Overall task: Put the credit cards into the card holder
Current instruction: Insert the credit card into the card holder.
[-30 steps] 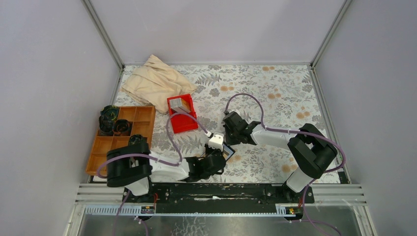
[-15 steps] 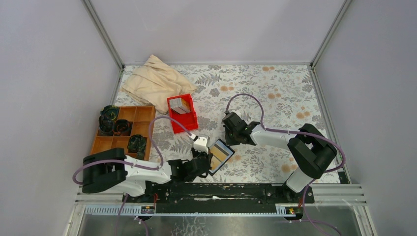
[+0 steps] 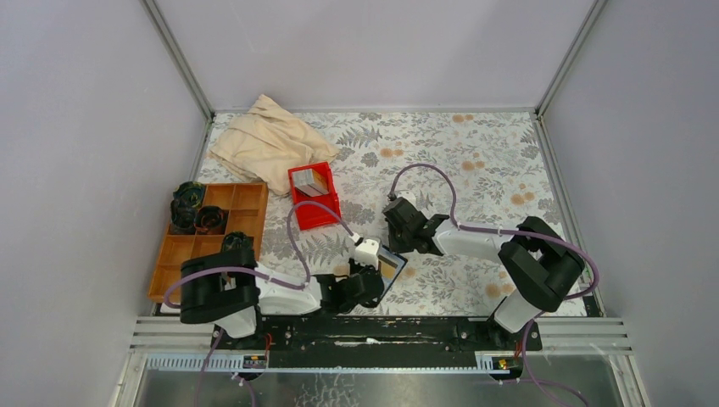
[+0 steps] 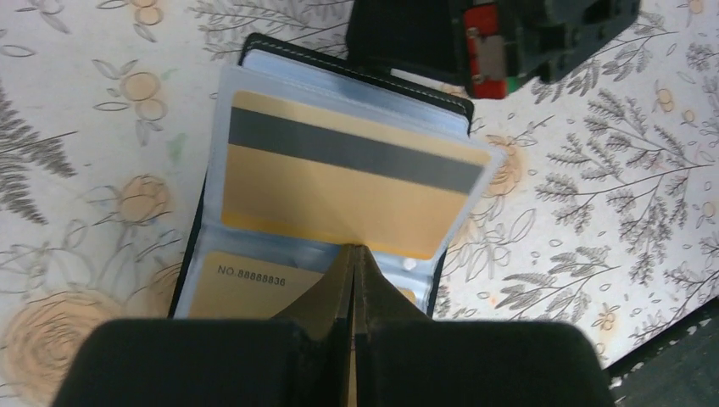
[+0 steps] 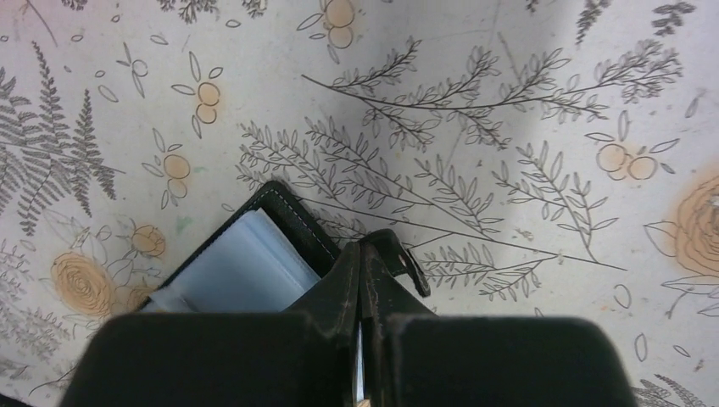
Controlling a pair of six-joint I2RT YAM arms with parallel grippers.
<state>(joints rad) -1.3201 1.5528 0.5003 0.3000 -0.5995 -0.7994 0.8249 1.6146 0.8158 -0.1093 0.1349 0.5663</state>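
While the card holder [image 4: 356,93] lies open, lower tan card [image 4: 246,288] printed NO.88888836

The left arm [image 3: 280,297] lies low along the near edge, forearm reaching right. The left gripper [image 4: 353,254] is shut, its fingertips pressing on a card in the card holder [image 4: 339,89]. The right arm [image 3: 483,239] stretches left from its base, wrist tipped down. The right gripper [image 5: 363,252] is clamped on the holder's far edge.
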